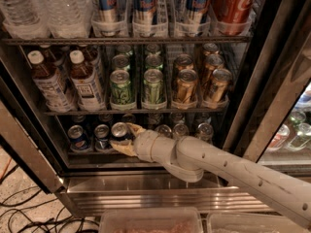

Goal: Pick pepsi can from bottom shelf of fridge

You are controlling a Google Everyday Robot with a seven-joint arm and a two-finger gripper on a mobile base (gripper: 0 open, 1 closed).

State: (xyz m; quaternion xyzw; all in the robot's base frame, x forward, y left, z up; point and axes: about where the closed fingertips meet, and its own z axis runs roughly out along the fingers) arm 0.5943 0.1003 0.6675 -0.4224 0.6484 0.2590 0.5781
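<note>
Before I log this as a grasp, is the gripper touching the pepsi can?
Touching. Camera view: the gripper, at the bottom shelf, has its fingers against both sides of the pepsi can, no gap.

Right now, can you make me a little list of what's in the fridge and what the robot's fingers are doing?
gripper: down at the bottom shelf of the fridge
fingers: one on each side of a pepsi can, closed around it
can's place: front row, third from the left
neighbours on the left: two more blue cans
neighbours on the right: silver cans
shelf above: brown bottles, green cans, gold cans
can lifted out: not yet
</note>
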